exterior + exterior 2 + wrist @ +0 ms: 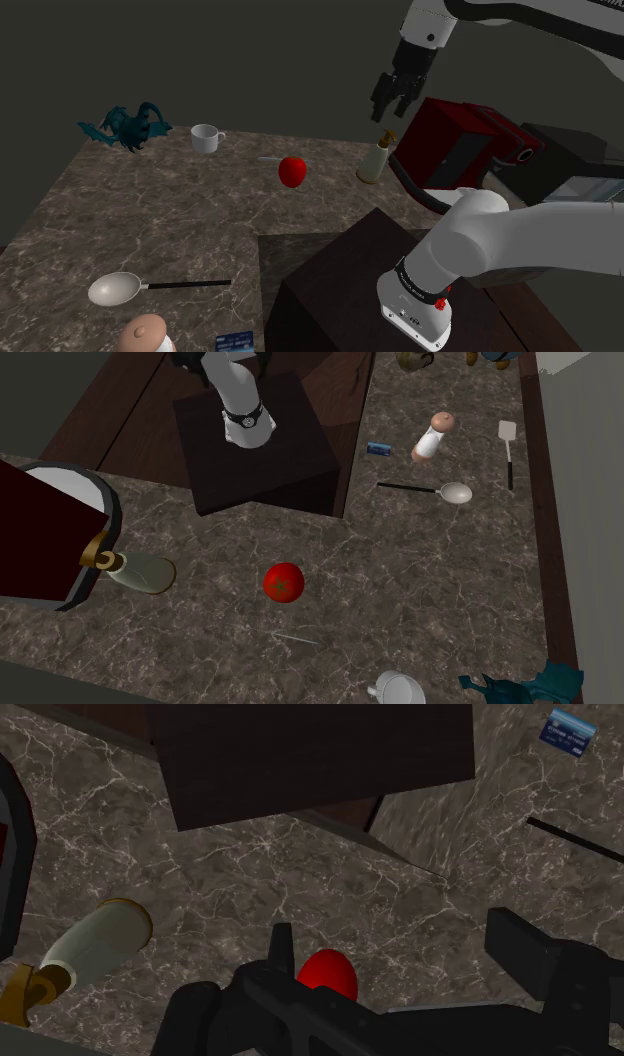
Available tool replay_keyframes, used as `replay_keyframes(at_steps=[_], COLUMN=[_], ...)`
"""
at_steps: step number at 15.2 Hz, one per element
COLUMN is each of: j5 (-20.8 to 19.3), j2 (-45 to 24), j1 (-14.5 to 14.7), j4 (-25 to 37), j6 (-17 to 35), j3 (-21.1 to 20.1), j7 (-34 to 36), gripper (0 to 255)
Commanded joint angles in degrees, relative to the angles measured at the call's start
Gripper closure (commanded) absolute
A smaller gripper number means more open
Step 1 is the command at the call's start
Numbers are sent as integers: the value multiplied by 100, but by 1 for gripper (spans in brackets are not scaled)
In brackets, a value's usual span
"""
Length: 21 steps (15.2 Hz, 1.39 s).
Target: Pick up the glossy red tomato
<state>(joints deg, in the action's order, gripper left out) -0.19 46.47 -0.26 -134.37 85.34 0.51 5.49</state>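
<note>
My claw (393,932), bottom edge of wrist view: fingers spread wide, nothing btwn them. Tomato (327,974), red and glossy, sits lower centre of that frame. It shows just beside one finger but rests on the marble counter (250,864), untouched.

Shoulder view: claw (390,108) hangs high, upper right of centre. Tomato (292,171) is at frame centre, well apart, to claw's lower left. Cream pump bottle (375,160) stands near, right of tomato.

Second ext. view: tomato (284,582) mid-frame, green calyx up.

Status: no contact, no grip, no lift. Remaining, in my judgement: align over tomato, lower, close, raise.
</note>
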Motion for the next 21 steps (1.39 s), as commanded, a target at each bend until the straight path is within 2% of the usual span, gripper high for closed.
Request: replay_keyframes(at_steps=[1,11,21], j5=[0,-37,198], j2=[0,-2065,-4397], j1=[0,26,43], j4=[0,283,1317], j6=[0,1346,2180], j3=[0,399,644], j7=[0,-569,-1182], gripper=[0,0,0])
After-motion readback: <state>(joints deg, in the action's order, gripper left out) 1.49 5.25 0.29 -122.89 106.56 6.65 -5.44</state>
